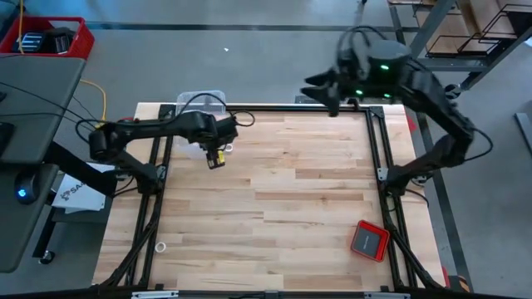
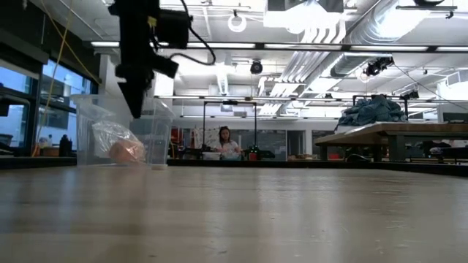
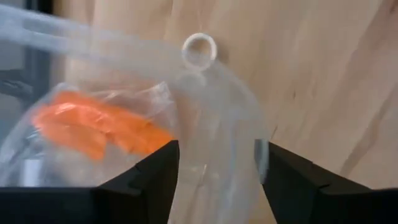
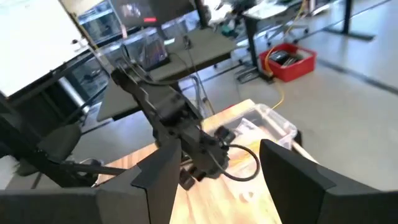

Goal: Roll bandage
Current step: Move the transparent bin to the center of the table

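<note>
Left wrist view: left gripper (image 3: 216, 167), fingers apart, hovers over the bin (image 3: 93, 43) holding the bagged bandage (image 3: 99, 127). Rolling looks done; next, grip the bin's wall and shift the bin. Right gripper (image 4: 211, 171) is moving, fingers apart.

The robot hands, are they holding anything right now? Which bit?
Nothing is held. The left gripper hangs open over the clear bin, where the orange bandage lies in a plastic bag. The right gripper is moving, open, up off the table.

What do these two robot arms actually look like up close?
Both arms are dark, jointed and slim, with black cables looping alongside. The left tool has a small yellow marking near its tip and two dark wedge-shaped fingers. The right arm shows green lights near its tool.
</note>
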Robot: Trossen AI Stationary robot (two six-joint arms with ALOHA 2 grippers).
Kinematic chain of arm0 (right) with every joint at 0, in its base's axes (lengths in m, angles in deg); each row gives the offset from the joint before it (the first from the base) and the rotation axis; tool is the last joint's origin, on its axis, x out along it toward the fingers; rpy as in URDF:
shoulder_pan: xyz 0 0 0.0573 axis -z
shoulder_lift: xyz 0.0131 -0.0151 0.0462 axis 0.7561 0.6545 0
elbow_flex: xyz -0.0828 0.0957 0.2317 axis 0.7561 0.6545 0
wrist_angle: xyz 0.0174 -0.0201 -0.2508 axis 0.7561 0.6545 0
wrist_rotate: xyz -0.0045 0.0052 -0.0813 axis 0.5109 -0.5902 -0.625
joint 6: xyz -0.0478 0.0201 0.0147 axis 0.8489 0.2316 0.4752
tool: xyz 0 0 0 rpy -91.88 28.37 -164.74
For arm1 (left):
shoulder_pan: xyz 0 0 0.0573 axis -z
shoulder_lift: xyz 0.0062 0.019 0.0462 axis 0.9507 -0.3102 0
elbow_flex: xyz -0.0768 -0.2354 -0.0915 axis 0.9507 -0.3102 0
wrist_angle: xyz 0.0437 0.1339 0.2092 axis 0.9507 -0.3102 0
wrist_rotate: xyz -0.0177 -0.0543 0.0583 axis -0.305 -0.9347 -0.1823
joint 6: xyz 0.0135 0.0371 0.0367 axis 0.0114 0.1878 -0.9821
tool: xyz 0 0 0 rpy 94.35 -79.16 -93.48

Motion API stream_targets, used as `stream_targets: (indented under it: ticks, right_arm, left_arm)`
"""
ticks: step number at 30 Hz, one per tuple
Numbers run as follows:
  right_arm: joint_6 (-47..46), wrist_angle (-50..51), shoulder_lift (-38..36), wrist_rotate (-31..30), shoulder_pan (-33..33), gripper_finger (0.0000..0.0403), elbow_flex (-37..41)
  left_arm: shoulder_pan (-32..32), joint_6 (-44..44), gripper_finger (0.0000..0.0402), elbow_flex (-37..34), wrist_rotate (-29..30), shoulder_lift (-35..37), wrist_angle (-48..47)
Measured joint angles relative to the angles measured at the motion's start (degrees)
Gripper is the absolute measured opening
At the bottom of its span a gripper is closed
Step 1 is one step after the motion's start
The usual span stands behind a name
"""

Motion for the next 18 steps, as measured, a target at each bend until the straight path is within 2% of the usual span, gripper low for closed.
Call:
stream_targets:
  ticks: [2, 4, 6, 9, 10, 15, 18]
  right_arm:
    - [-0.1, 2.0, -2.7, -3.2, -1.8, 0.021, 0.0]
    - [-0.7, 3.9, -5.1, -6.3, -3.4, 0.021, 0.0]
    - [-1.1, 6.2, -7.5, -9.5, -4.7, 0.021, 0.0]
    - [-1.7, 10.0, -10.5, -14.2, -6.5, 0.021, 0.0]
    - [-2.3, 11.1, -11.2, -15.4, -7.0, 0.021, 0.0]
    - [-2.6, 14.1, -13.8, -18.5, -9.0, 0.021, 0.0]
    - [-2.5, 14.3, -14.5, -18.8, -9.5, 0.021, 0.0]
  left_arm:
    - [0.0, 1.5, 0.0199, 0.0, -2.0, -2.1, 1.8]
    - [1.6, 1.7, 0.0171, 0.0, -3.6, -3.3, 4.7]
    - [3.9, 1.3, 0.0122, 0.2, -3.5, -4.0, 7.6]
    - [6.2, 1.9, 0.003, 2.3, 1.9, -4.2, 9.5]
    - [6.1, 2.3, 0.0019, 3.1, 2.4, -3.8, 9.5]
    - [5.8, 2.0, 0.0013, 10.5, 4.9, -1.9, 5.1]
    - [6.5, -0.4, 0.0013, 16.5, 2.9, -0.8, 6.1]
